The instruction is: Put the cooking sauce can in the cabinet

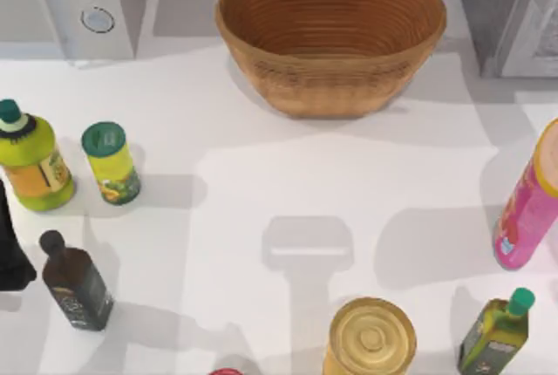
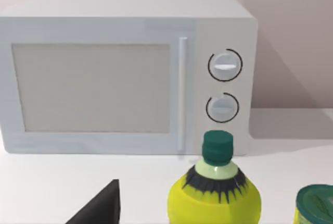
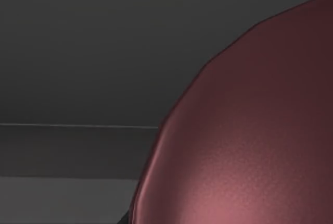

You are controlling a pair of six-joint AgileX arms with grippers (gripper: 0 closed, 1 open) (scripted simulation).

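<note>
The top view looks down at a slant on the table point(image 1: 288, 192), taking in the basket point(image 1: 331, 35) at the far edge. The left wrist view sits low, just behind the yellow bottle point(image 2: 214, 195), and faces level toward the microwave point(image 2: 125, 73) — both shared with the top view, bottle point(image 1: 33, 166) and microwave point(image 1: 87, 0) at its left. The right wrist view is pressed close against a maroon can top point(image 3: 250, 140) — gray cabinet point(image 3: 93, 52) surfaces lie beyond it.

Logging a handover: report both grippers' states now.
Left gripper: cannot be told.
Right gripper: cannot be told; cooking sauce can looms close before its camera.
</note>
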